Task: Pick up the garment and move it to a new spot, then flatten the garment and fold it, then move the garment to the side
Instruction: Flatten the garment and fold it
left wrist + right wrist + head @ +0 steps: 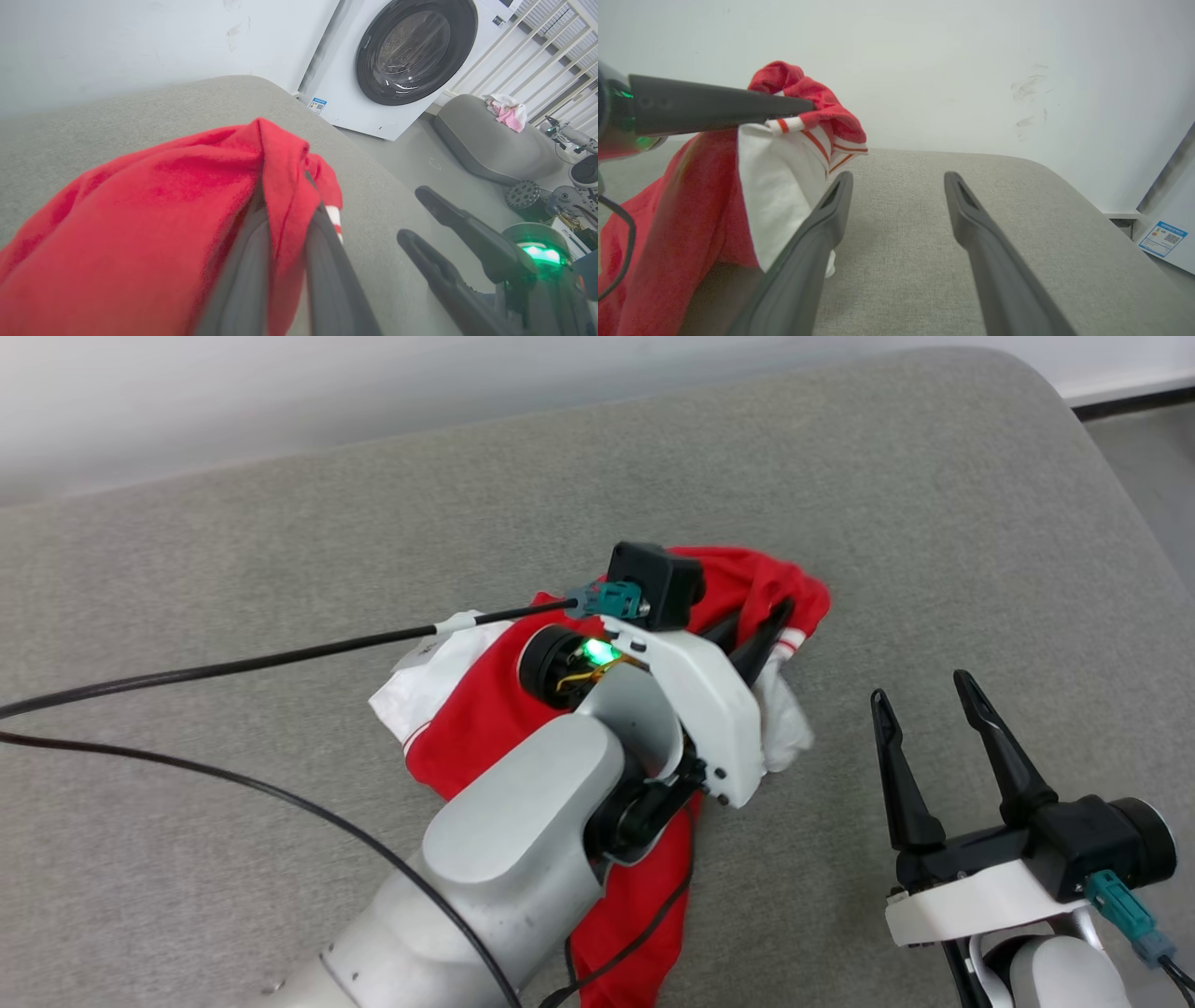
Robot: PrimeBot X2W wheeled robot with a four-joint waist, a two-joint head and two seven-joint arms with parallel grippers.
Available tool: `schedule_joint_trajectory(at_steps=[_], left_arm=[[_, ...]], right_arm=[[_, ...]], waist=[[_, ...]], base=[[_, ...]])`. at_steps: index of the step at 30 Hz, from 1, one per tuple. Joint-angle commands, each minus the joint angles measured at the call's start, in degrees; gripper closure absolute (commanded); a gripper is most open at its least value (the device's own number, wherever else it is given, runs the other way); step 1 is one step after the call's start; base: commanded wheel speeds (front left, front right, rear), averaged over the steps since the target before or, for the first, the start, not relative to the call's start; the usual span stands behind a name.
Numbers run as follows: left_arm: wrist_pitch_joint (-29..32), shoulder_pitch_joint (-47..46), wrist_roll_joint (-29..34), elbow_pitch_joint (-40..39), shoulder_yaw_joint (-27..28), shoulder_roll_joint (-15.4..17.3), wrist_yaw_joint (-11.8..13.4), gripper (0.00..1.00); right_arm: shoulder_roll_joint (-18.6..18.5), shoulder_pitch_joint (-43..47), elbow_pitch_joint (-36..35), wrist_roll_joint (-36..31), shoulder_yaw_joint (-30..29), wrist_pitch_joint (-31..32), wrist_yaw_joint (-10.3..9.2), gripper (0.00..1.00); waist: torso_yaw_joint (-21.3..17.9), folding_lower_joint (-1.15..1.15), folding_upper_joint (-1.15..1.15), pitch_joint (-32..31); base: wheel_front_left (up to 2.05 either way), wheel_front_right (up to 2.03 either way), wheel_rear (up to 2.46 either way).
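Garment [467,728] = thin jersey knit: light, soft, no stiffness, so it drapes and bunches, and hangs as a rope when lifted from one pt. Not fragile and not slippery for rubbery pads, but a pinch probably takes several layers at once. Best holds, imo: seams and trim (collar, shoulder, sleeve band), since thicker edges give the fingers sth to bite. For flattening, two holds well apart along one edge.

It sits crumpled approx mid-pad on the grey pad [280,523]. Its 1 o'clock end is raised off the surface and the red body trails to 6 o'clock under the L forearm.

Left gripper [761,621] is closed on a red fold near the striped trim at that 1 o'clock end. In the left wrist view cloth is pinched between both fingers, and in the right one the white sleeve [780,186] dangles below.

Right gripper [920,689] is at approx 4 o'clock of the garment, fingers spread wide, nothing between them, well above bare pad. In the right wrist view the sleeve hangs just beside its near finger; can't tell whether they touch.
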Motion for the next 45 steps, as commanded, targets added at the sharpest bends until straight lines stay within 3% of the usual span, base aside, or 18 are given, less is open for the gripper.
schedule_joint_trajectory(at_steps=[1,2,3,4,7,13,18,22,25,30,37,41,45], left_arm=[[-0.8,-1.1,-0.5,-0.2,-0.3,-0.1,0.4,1.0],[-2.0,-1.8,-1.5,-0.1,-1.1,-0.1,1.2,1.0],[-3.2,-2.7,-2.0,0.2,-2.4,-0.1,1.8,0.14],[-4.0,-3.1,-3.3,0.5,-3.6,-0.1,2.2,0.0],[-5.1,-5.0,-5.3,2.4,-7.7,-0.1,2.8,0.0],[-8.7,-7.2,-7.4,6.4,-12.6,-0.1,1.2,0.0],[-14.9,-9.0,-6.1,10.6,-12.2,0.0,0.7,0.0],[-18.2,-9.4,-5.7,12.5,-9.5,2.2,0.6,0.0],[-19.5,-9.7,-4.4,11.8,-6.3,5.7,1.7,0.0],[-19.9,-5.0,-3.0,8.7,-2.1,14.3,3.2,0.0],[-19.9,6.9,0.0,-1.5,3.0,25.0,8.0,0.0],[-19.9,16.3,0.5,-8.6,5.7,28.0,11.5,0.0],[-19.1,21.8,0.2,-13.6,5.0,29.6,12.9,0.0]], right_arm=[[0.0,-0.5,-0.2,0.3,0.0,-0.1,-0.02,0.0],[0.0,-0.6,-0.2,0.4,0.3,-0.1,-0.03,0.0],[0.0,-0.7,-0.2,0.5,0.4,-0.1,-0.02,0.0],[0.0,-0.8,-0.3,0.7,0.6,-0.1,-0.02,0.0],[0.0,-1.2,-0.3,1.0,0.8,-0.1,-0.02,0.0],[0.0,-1.2,0.0,0.7,-0.6,-0.1,-0.02,0.0],[0.0,-0.3,0.4,-0.5,-1.7,-0.1,-0.02,0.0],[0.0,0.8,0.6,-1.4,-3.3,-0.1,-0.02,0.0],[0.0,1.8,0.8,-1.9,-3.7,-0.1,-0.02,0.0],[0.0,3.1,1.0,-2.0,-3.9,-0.1,-0.03,0.0],[0.0,4.9,0.6,-2.2,-4.5,-0.1,-0.03,0.0],[0.0,4.8,0.2,-1.9,-5.2,-0.1,-0.02,0.0],[0.0,4.5,-0.4,-1.5,-5.4,-0.1,-0.02,0.0]], waist=[[-0.6,0.0,0.0,0.5],[-1.0,0.0,0.0,0.9],[-1.3,0.0,0.0,1.3],[-1.5,0.0,0.0,1.7],[-1.7,0.0,0.0,2.7],[0.1,0.0,0.0,2.6],[3.3,0.0,0.0,-0.5],[6.5,0.0,0.0,-3.6],[8.2,0.0,0.0,-5.8],[9.9,0.0,0.0,-8.5],[10.9,0.0,0.0,-9.7],[10.7,0.0,0.0,-9.3],[10.4,0.0,0.0,-7.8]], base=[[0.0,0.0,0.0],[0.0,0.0,0.0],[0.0,0.0,0.0],[0.0,0.0,0.0],[0.0,0.0,0.0],[0.0,0.0,0.0],[0.0,0.0,0.0],[0.0,0.0,0.0],[0.0,0.0,0.0],[0.0,0.0,0.0],[0.0,0.0,0.0],[0.0,0.0,0.0],[0.0,0.0,0.0]])
